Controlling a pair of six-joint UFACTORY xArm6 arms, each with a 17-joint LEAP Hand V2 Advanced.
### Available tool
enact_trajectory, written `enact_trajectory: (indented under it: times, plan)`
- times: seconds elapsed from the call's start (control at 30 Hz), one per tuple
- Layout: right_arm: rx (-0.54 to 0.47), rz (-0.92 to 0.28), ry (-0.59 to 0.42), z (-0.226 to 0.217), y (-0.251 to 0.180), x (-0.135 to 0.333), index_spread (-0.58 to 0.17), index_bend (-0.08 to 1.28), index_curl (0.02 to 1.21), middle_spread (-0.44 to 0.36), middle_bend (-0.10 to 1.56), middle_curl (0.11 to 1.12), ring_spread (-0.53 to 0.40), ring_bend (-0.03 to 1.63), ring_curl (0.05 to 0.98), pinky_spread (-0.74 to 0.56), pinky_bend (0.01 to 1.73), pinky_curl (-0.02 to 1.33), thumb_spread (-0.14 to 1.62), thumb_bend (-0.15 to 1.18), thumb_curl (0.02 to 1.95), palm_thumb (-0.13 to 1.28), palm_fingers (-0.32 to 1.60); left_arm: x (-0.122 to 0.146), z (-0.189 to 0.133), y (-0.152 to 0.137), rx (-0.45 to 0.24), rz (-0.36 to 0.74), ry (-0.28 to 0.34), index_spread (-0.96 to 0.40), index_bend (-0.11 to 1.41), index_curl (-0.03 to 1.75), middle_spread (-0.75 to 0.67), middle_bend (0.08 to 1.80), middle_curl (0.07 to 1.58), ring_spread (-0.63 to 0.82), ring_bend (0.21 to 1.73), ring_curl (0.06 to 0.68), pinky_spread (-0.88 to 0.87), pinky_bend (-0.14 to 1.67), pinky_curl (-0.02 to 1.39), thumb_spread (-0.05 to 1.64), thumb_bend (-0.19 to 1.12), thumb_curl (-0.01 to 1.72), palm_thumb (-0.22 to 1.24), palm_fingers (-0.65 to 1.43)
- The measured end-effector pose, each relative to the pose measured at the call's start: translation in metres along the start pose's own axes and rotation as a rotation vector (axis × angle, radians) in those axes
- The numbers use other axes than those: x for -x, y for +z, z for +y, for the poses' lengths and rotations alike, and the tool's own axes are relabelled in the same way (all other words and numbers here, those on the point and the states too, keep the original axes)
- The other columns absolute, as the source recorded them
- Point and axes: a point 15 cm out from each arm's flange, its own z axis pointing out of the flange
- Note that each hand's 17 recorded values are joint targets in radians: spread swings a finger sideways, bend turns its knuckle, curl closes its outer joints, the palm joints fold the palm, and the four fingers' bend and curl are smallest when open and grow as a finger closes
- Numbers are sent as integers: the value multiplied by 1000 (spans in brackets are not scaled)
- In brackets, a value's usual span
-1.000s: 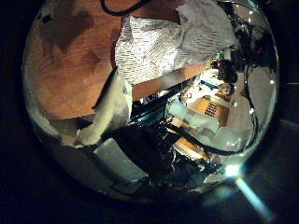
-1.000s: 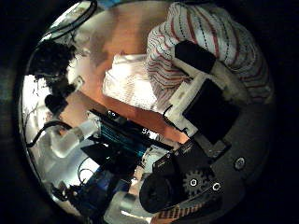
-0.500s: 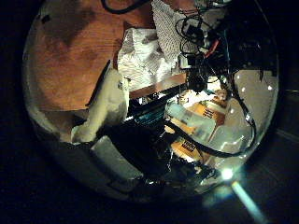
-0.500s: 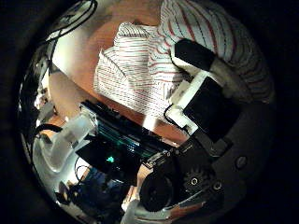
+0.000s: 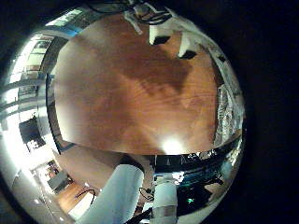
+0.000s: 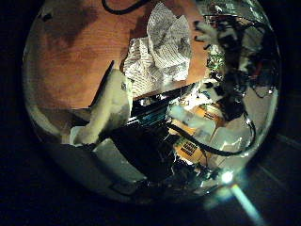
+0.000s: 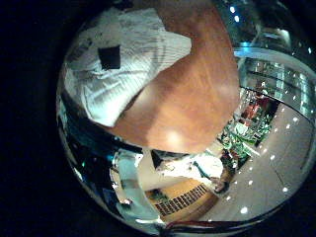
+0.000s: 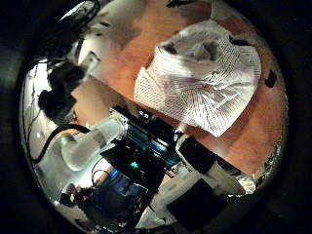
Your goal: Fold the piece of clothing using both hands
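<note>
The white, dark-striped piece of clothing lies rumpled in a heap on the brown wooden table (near its edge), with bare wood beside it. The right hand is apart from the cloth, its fingers straight. The left hand holds nothing, its fingers extended over the tabletop, just beside the cloth.
</note>
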Motion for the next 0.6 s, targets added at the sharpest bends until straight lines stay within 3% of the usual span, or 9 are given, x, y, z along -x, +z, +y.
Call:
enact_trajectory:
  times: [0.17,0.37,0.6]
  plan:
    - [-114,-78,127,37,-40,-40,-421,213,465,-169,433,457,-75,945,382,186,1035,569,1246,0,464,757,114,-9,13,-16,8,1,10,-56,198,531,97,184,367,248,622,177,372,350,375,1447,-9,290,400,362]
    - [-10,-108,192,94,-49,-67,-424,226,454,-152,431,438,-66,886,351,306,887,504,1324,-11,452,762,133,-41,33,-57,-11,-28,19,-61,197,533,93,187,368,232,621,176,360,354,374,1418,-10,291,384,359]
    - [46,-79,188,139,-81,-69,-418,224,435,-124,425,417,-27,799,306,378,726,414,1388,-24,395,609,168,-70,63,-92,-44,-58,21,-69,194,532,80,189,369,220,627,173,354,354,370,1407,-8,293,380,362]
